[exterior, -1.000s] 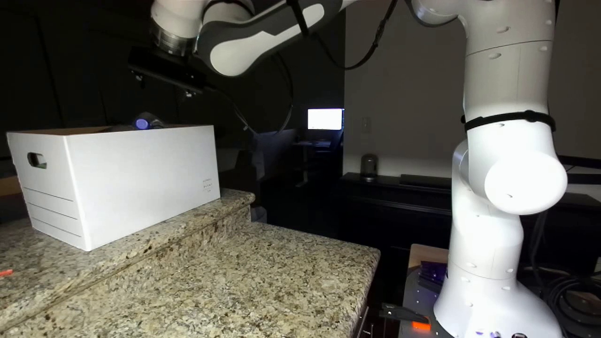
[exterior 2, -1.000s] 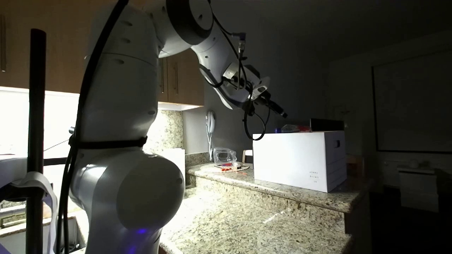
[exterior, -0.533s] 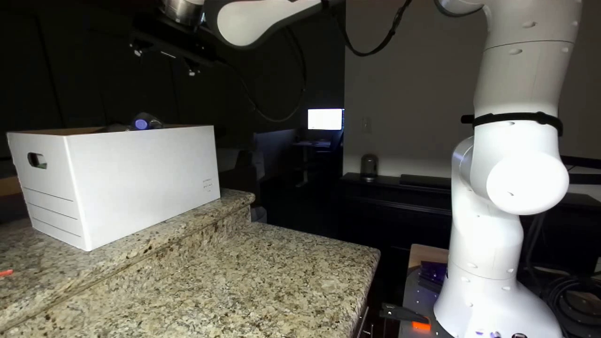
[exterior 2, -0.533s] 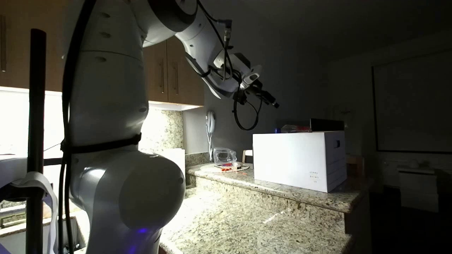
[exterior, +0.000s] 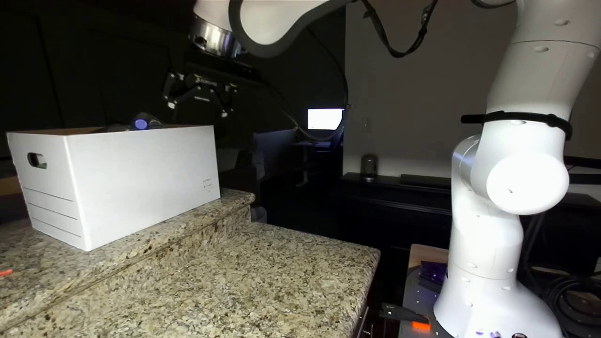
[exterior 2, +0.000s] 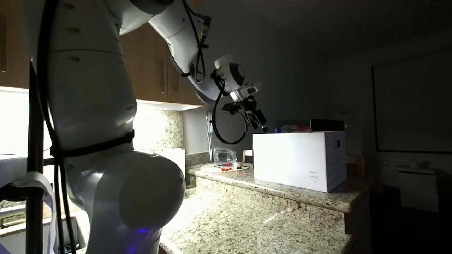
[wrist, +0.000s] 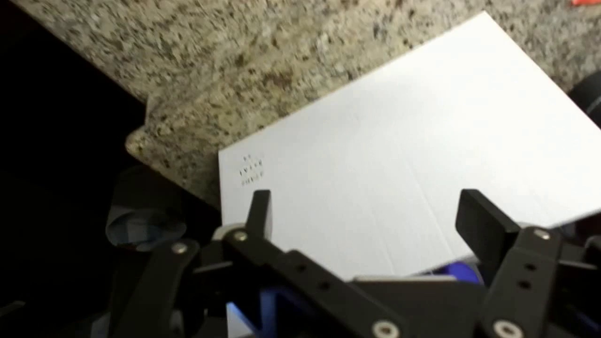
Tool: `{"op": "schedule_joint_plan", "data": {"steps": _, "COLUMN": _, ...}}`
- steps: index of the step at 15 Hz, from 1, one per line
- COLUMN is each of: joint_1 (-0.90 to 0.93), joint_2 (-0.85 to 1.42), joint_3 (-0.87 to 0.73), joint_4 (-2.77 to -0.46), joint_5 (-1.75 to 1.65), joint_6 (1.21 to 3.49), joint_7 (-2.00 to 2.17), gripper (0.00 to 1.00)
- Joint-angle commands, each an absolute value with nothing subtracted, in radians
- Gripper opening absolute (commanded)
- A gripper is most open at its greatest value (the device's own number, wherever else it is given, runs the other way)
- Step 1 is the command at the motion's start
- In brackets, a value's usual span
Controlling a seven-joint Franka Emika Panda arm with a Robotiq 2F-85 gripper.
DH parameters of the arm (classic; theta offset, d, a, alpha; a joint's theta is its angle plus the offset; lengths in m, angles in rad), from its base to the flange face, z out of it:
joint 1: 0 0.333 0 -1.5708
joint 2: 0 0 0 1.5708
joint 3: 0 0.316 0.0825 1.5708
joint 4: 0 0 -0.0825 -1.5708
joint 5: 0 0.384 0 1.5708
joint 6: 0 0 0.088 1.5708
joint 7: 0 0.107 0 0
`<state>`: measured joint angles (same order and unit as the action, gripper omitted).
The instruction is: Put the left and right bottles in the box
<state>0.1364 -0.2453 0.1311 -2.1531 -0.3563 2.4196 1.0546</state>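
The white box (exterior: 145, 183) stands on the raised granite ledge and also shows in an exterior view (exterior 2: 289, 158) and in the wrist view (wrist: 375, 141). A clear bottle with a blue cap (exterior: 142, 124) pokes above its rim. The cap shows in an exterior view (exterior 2: 278, 130) and just past the rim in the wrist view (wrist: 462, 271). Whether a second bottle lies beside it, I cannot tell; the box's inside is hidden. My gripper (exterior: 197, 108) is open and empty, above and near the box's rim, tilted downward. Its fingers (wrist: 364, 206) are wide apart in the wrist view.
The ledge drops to a lower granite counter (exterior: 235, 281). A clear plastic container (exterior 2: 224, 155) and red items stand farther along the ledge. A dark round object (wrist: 587, 96) lies beside the box in the wrist view. A bin (wrist: 145, 227) is below the ledge's end.
The arm has drawn back toward its base. My gripper rose, then came down, and now points more steeply downward. Its fingers stay apart. The box has not moved.
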Motion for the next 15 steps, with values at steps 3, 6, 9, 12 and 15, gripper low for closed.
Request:
{"op": "schedule_joint_plan", "data": {"steps": 3, "joint_1": 0.126, "joint_2": -0.282, "joint_3": 0.124, "joint_4": -2.301, "joint_5": -0.177, "joint_6": 2.298, "joint_7": 0.754, "gripper": 1.00}}
{"op": "schedule_joint_plan", "data": {"steps": 6, "joint_1": 0.131, "joint_2": -0.273, "joint_3": 0.128, "joint_4": -2.317, "joint_5": -0.130, "joint_6": 2.211, "joint_7": 0.609, "gripper": 1.00}}
{"op": "schedule_joint_plan", "data": {"steps": 9, "joint_1": 0.138, "joint_2": -0.286, "joint_3": 0.132, "joint_4": -2.310, "joint_5": -0.081, "joint_6": 2.113, "joint_7": 0.450, "gripper": 1.00}}
{"op": "schedule_joint_plan", "data": {"steps": 12, "joint_1": 0.133, "joint_2": -0.306, "joint_3": 0.131, "joint_4": -2.286, "joint_5": -0.069, "joint_6": 1.975, "joint_7": 0.304, "gripper": 1.00}}
{"op": "schedule_joint_plan", "data": {"steps": 15, "joint_1": 0.124, "joint_2": -0.330, "joint_3": 0.128, "joint_4": -2.262, "joint_5": -0.085, "joint_6": 1.875, "joint_7": 0.243, "gripper": 1.00}}
